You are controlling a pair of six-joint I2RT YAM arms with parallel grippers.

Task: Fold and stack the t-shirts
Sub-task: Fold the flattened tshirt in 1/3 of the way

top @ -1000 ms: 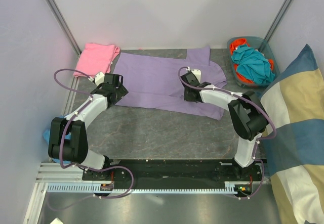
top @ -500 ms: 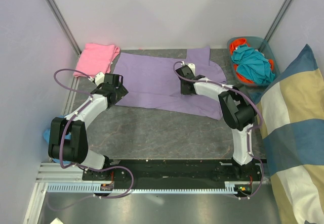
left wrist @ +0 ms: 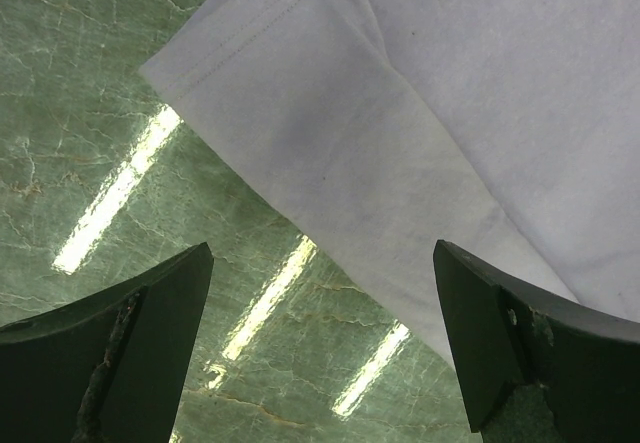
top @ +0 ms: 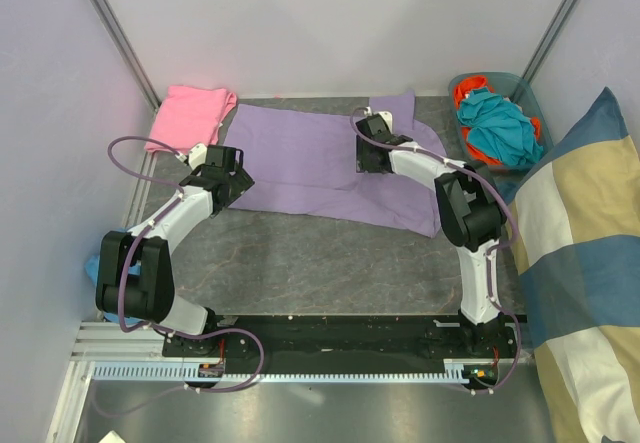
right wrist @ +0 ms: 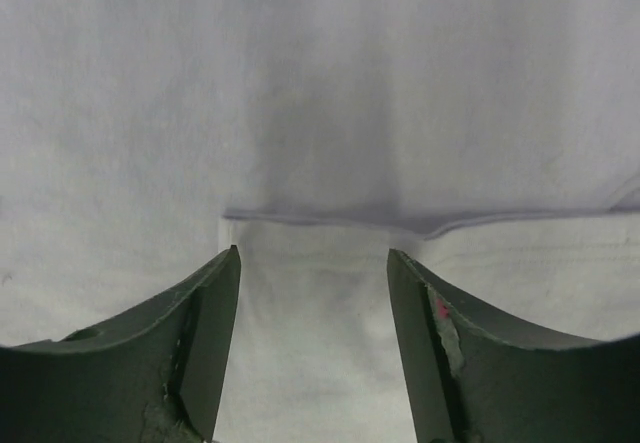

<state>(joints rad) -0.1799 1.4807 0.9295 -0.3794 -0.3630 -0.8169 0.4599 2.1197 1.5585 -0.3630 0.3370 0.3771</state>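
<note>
Far left, the pink t-shirt (top: 190,111) lies folded flat in the back corner of the worktop (top: 330,263), just beside the lavender t-shirt (top: 300,158), which is spread flat across the back middle. The left jaws hang wide apart with nothing in them, over that shirt's near-left edge. The left wrist view gives what the overhead cannot: a stitched hem at a corner of the shirt's body lying flat, and bare glossy worktop under the jaws. Over to the right, the right jaws are also apart and empty above the shirt's upper middle. Only the right wrist view shows a cloth edge (right wrist: 330,221) running crosswise just ahead of them, one layer over another. The cloth looks light, thin and limp, so I'd judge it will sag and drag, and is best pinched at hems or corners, one per arm, through every layer. Only the overhead shows the basket of clothes (top: 497,118) and the striped cushion (top: 580,263) far right
</note>
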